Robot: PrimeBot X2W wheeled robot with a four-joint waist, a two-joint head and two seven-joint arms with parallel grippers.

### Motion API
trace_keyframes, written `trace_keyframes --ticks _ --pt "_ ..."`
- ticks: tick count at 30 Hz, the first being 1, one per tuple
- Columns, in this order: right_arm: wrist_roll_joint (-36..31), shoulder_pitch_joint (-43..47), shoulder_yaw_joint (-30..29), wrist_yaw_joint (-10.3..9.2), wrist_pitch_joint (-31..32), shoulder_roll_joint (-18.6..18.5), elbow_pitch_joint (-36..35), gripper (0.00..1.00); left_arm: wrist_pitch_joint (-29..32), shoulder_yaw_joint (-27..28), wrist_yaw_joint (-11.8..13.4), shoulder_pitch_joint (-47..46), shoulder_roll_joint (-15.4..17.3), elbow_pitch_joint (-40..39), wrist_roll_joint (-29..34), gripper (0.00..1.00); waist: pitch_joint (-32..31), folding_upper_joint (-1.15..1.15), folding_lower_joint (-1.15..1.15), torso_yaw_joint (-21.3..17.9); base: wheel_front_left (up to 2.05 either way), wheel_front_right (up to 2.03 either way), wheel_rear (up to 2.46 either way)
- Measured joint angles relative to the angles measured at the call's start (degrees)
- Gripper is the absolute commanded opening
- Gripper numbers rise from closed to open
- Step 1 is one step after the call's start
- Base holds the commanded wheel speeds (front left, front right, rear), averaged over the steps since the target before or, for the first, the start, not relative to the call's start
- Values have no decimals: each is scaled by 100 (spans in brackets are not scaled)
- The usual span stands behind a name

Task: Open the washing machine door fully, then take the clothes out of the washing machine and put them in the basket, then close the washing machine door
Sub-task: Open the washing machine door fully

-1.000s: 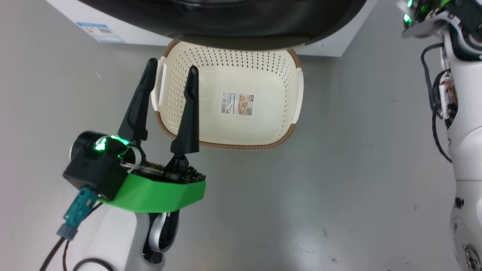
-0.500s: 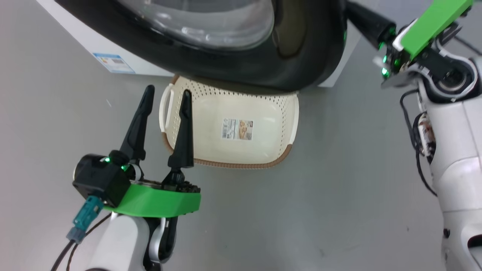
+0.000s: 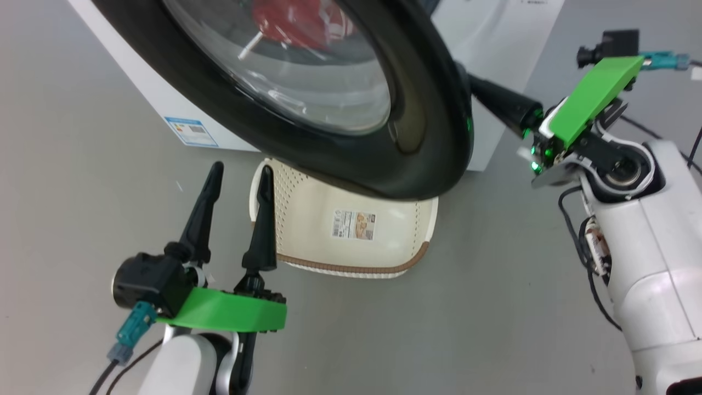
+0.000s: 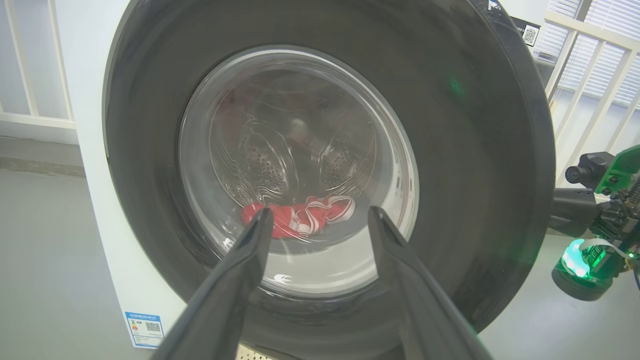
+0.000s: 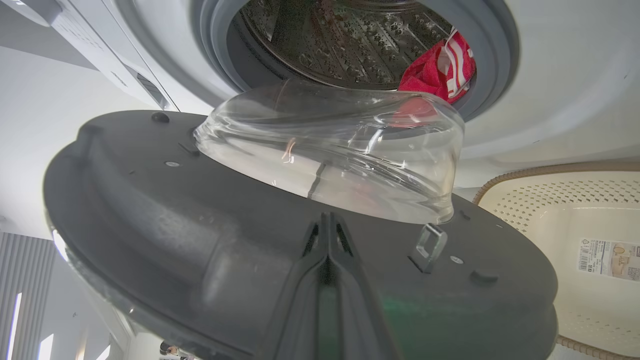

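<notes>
Head camera has been raised since earlier. Washing machine door (image 3: 428, 137) is seen partly open over basket (image 3: 384, 264), right gripper (image 5: 327, 220) closed against its inner face. Left gripper (image 3: 241, 167) is spread open, empty. Clothes (image 5: 437, 70) are seen inside washing machine (image 5: 550, 100).

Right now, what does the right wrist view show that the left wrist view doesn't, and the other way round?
Right wrist view: the inner face of the washing machine door with its latch hook, and the grey rubber ring. Left wrist view: the door's glossy outer face, the blue label and the open left gripper. Both: the red clothes in the steel drum, and the glass bowl.
</notes>
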Motion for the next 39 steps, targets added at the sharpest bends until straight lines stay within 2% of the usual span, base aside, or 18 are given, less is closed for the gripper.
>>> trace_keyframes --ticks 15,39 --pt "397 609 743 0 38 19 -43 0 0 102 -1 513 3 142 0 100 -620 0 0 247 0 0 0" --pt "701 913 1374 0 135 16 -276 0 0 120 51 769 16 97 -62 100 -910 0 0 1006 0 0 0"
